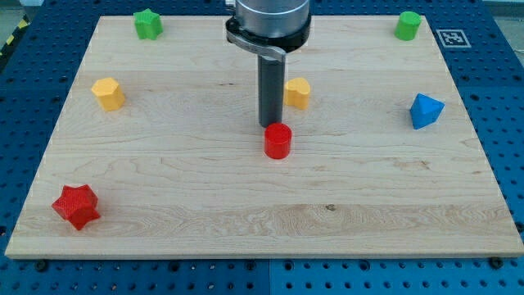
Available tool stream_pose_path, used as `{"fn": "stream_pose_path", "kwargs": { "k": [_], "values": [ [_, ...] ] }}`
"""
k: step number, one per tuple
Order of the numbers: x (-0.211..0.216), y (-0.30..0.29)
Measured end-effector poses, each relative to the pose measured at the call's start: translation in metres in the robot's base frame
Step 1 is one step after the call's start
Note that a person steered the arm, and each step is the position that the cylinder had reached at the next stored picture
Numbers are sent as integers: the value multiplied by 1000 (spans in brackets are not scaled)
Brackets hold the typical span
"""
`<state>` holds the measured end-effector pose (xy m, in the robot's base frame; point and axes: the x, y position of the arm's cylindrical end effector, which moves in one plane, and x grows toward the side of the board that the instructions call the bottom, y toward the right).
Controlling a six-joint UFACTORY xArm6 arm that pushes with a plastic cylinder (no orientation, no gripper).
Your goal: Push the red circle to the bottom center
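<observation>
The red circle (277,141) is a short red cylinder near the middle of the wooden board (246,213). My tip (270,124) stands just above it in the view, touching or almost touching its upper edge. The rod rises from there to the arm's dark flange at the view's top centre.
A red star (76,206) lies at the bottom left. A yellow block (107,93) sits at the left and another yellow block (298,93) just right of the rod. A green star (148,24) is top left, a green block (408,25) top right, a blue block (426,111) at the right.
</observation>
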<state>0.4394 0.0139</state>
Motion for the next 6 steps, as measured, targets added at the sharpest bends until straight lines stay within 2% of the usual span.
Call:
{"fn": "stream_pose_path", "kwargs": {
  "k": [4, 5, 6],
  "values": [
    [69, 11],
    [65, -5],
    [59, -45]
  ]
}}
